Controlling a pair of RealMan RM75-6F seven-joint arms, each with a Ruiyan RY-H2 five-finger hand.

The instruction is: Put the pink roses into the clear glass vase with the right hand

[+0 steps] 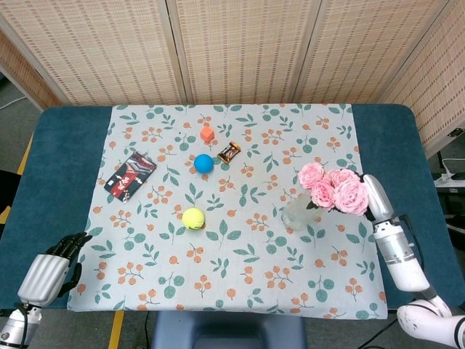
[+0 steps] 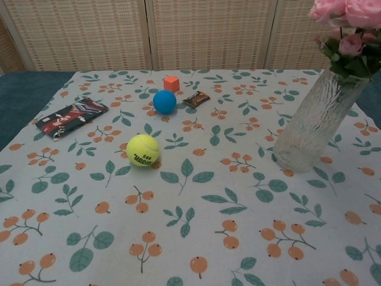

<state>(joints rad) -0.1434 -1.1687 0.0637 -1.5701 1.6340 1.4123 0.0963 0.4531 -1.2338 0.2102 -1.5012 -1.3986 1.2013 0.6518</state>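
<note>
The pink roses point(image 1: 334, 190) stand with their stems down in the clear glass vase point(image 1: 296, 212), right of the cloth's middle. The vase leans over to the right, its base on the cloth. In the chest view the vase point(image 2: 314, 125) tilts the same way, with the roses point(image 2: 350, 18) at its mouth near the top right corner. My right hand point(image 1: 373, 196) lies against the right side of the blooms, its fingers hidden behind them, and seems to hold the bunch. My left hand point(image 1: 49, 275) rests at the near left table edge, holding nothing.
On the floral cloth point(image 1: 145, 283) lie a yellow tennis ball point(image 1: 192, 218), a blue ball point(image 1: 203, 163), an orange cube point(image 1: 207, 134), a brown candy bar point(image 1: 229, 152) and a dark packet point(image 1: 130, 174), all left of the vase.
</note>
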